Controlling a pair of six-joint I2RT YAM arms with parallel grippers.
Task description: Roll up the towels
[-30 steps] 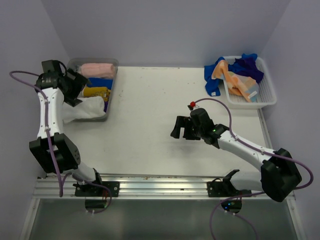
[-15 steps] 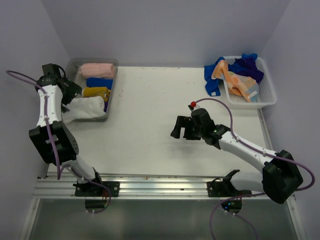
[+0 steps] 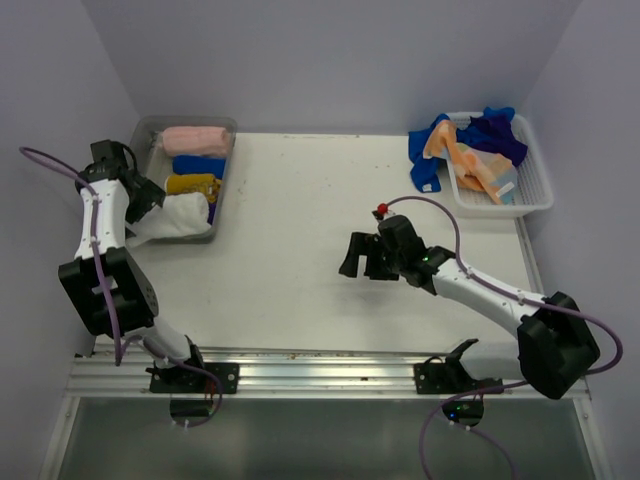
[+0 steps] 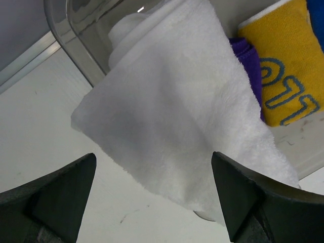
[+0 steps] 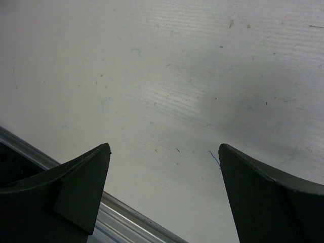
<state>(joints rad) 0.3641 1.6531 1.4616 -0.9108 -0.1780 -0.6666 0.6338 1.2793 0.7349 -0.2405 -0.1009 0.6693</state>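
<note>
A white rolled towel (image 3: 180, 214) lies in the near end of the clear bin (image 3: 224, 170), one loose flap hanging over its near-left rim; it fills the left wrist view (image 4: 187, 111). Rolled pink (image 3: 196, 139), blue (image 3: 199, 164) and yellow (image 3: 191, 185) towels lie behind it. My left gripper (image 3: 143, 197) is open and empty, just left of the white towel, its jaws apart in front of the flap (image 4: 154, 202). My right gripper (image 3: 360, 256) is open and empty over bare table at centre right (image 5: 164, 172). Unrolled blue and orange towels (image 3: 470, 145) fill the white basket (image 3: 535, 190).
The purple walls stand close on the left, back and right. A metal rail (image 3: 300, 372) runs along the near table edge. A blue towel (image 3: 425, 165) hangs out of the basket onto the table. Cables loop off both arms.
My left gripper has come down and nearer along the bin's left side to the white towel's flap. The white towel lies much as before. The right arm has barely moved.
</note>
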